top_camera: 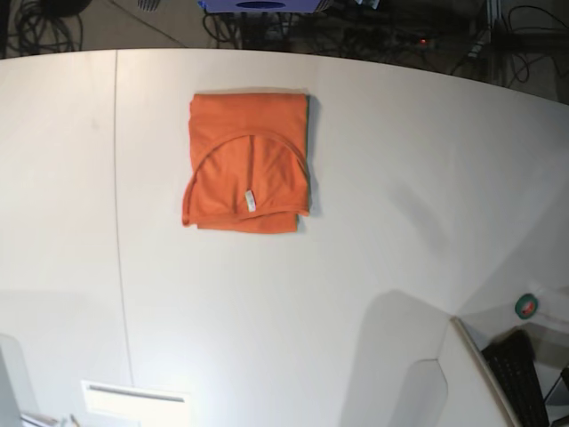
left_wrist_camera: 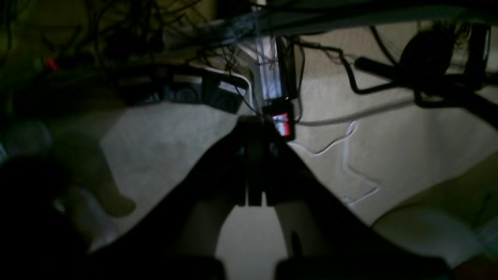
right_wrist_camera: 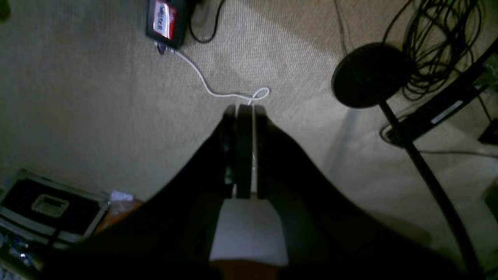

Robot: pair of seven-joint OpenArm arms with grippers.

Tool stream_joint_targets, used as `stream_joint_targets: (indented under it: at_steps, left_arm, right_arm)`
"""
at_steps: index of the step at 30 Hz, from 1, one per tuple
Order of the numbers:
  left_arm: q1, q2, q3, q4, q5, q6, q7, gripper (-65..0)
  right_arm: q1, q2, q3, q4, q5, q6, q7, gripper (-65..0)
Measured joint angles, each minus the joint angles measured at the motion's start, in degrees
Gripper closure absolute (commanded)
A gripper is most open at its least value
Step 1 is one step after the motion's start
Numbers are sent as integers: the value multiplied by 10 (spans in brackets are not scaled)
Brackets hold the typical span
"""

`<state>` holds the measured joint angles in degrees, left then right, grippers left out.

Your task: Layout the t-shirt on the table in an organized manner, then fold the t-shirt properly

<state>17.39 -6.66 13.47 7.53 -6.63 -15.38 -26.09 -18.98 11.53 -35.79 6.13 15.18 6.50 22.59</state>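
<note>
One orange t-shirt [top_camera: 247,163], folded compact on the table [top_camera: 400,196], looks light, limp and slip-prone, best pinched at a stacked corner, while left gripper [left_wrist_camera: 255,163] and right gripper [right_wrist_camera: 244,149] hang closed, empty, below tabletop.

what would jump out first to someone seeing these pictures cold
The orange t-shirt stands out at once: a folded block lying on the far left part of the white table in the base view, neckline and small white tag facing up. Neither arm shows there; both wrist views look down past shut jaws at carpeted floor strewn with cables.
</note>
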Motion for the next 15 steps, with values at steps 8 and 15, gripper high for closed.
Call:
stream_joint_targets:
  at_steps: [8, 15]
  left_arm:
    - [-9, 7, 49, -20, 53, 0, -6, 0]
    - [10, 0, 46, -69, 66, 0, 7, 0]
  right_arm:
    - [-12, -21, -1, 1, -2, 0, 2, 0]
    - [-10, -17, -1, 1, -2, 0, 2, 0]
